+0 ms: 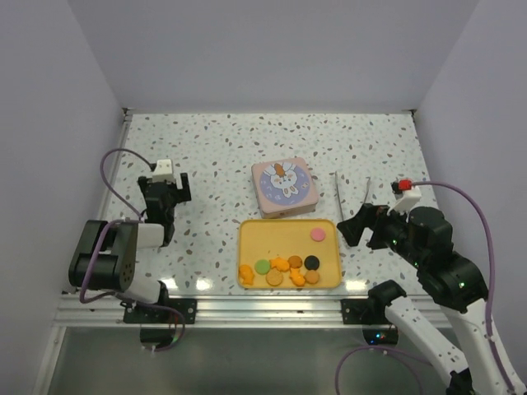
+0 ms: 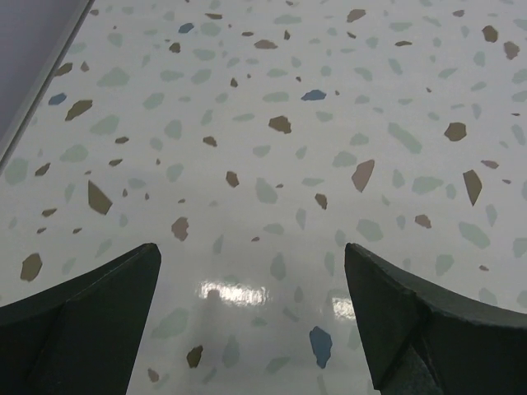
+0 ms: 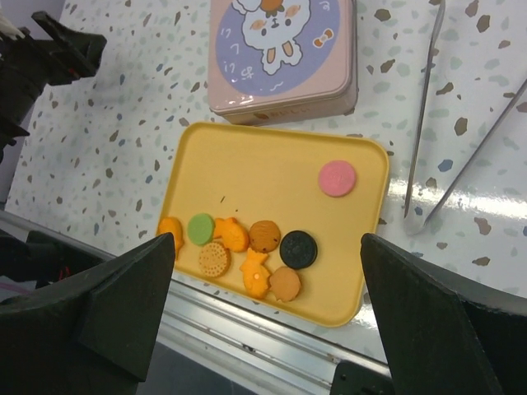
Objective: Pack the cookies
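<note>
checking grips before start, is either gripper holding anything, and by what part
Nothing is held: left gripper and right gripper both stand open, empty.

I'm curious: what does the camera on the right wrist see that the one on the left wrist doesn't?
Only the right wrist view shows the yellow tray with the cookies in it, mostly bunched along one side. It also shows a pink tin with a bunny on its lid, metal tongs and the other arm. Both wrist views show a sliver of pale wall. Both show the speckled table and, in the bottom corners, that arm's own dark jaws, wide open and holding nothing.
</note>
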Robot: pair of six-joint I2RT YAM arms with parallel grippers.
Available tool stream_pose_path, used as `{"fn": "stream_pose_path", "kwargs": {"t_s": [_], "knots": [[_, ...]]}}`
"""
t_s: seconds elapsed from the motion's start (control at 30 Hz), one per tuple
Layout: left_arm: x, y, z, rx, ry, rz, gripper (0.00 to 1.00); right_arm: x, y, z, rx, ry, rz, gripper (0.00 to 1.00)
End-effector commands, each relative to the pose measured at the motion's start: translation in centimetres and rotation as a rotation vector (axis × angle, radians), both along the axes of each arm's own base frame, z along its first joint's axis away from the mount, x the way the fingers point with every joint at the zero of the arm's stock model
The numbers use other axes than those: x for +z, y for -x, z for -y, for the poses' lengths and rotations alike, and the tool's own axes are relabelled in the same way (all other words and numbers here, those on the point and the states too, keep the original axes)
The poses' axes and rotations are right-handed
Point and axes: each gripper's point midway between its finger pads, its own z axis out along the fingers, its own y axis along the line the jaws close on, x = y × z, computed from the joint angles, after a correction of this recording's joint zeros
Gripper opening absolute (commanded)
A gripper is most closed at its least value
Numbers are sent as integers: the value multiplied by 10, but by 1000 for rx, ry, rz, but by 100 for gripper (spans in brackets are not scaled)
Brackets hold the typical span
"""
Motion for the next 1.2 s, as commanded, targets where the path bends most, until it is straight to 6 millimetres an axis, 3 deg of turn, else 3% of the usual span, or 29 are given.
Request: {"fn": "stream_pose_path", "kwargs": {"t_s": [0.0,0.13,0.2,0.23,0.27,0.3,0.4,0.97,1.17], "knots": [[34,-31,16,-126,-29,142,100,0,-6,-6,23,-4,8,99],[30,-20,13,-111,-26,142,100,-5,-4,-11,38,-27,-8,99],[38,-6,13,-116,-25,206,100,-10,-2,-14,48,-36,-23,99],[55,-3,16,-130,-29,299,100,-11,-2,-14,51,-41,-24,99],[40,16,16,-137,-31,296,100,-14,-1,-15,56,-45,-33,99],[49,21,13,-123,-41,351,100,-15,-1,-16,59,-47,-36,99],[46,17,-2,-23,-18,327,100,-20,0,-19,68,-49,-52,99],[44,16,3,-31,-17,313,100,-40,1,-12,19,-61,-58,99],[44,16,4,-31,-20,311,100,-45,-3,-21,31,-112,-50,98]]}}
